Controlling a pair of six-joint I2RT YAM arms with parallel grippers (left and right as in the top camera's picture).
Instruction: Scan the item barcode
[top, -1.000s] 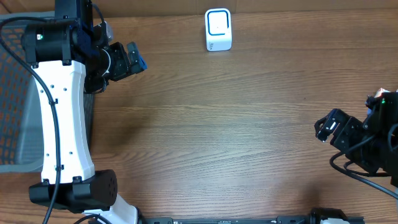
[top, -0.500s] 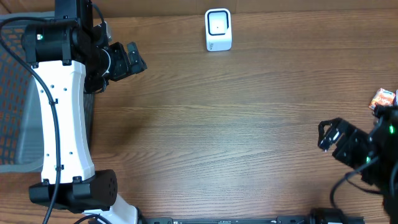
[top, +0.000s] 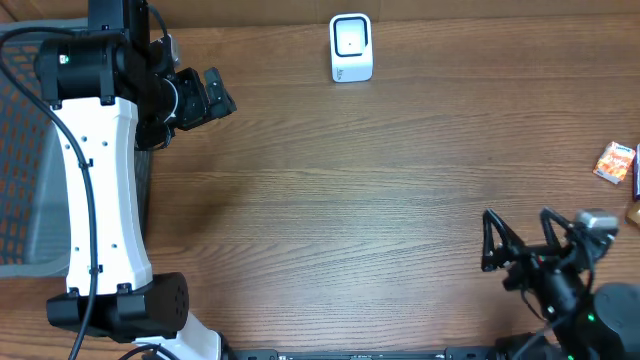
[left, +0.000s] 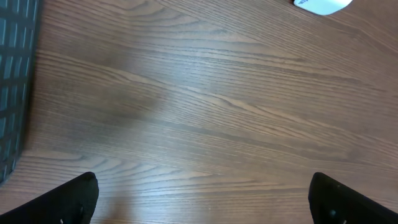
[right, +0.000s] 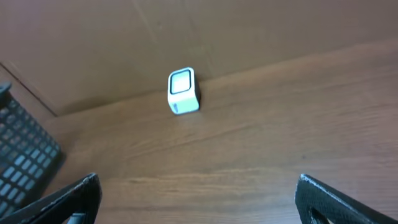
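left gripper (top: 214, 94) and right gripper (top: 518, 240) gaping, empty: right should pinch small orange packet (top: 616, 160) at right edge by its sides.

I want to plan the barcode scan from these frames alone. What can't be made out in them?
Orange packet: overhead view, too small to show any barcode; absent from both wrist views.
Scanner: left wrist view, cut off by the top edge.
Basket: overhead view, partly covered by the left arm and cut by the left edge; contents cannot be told.
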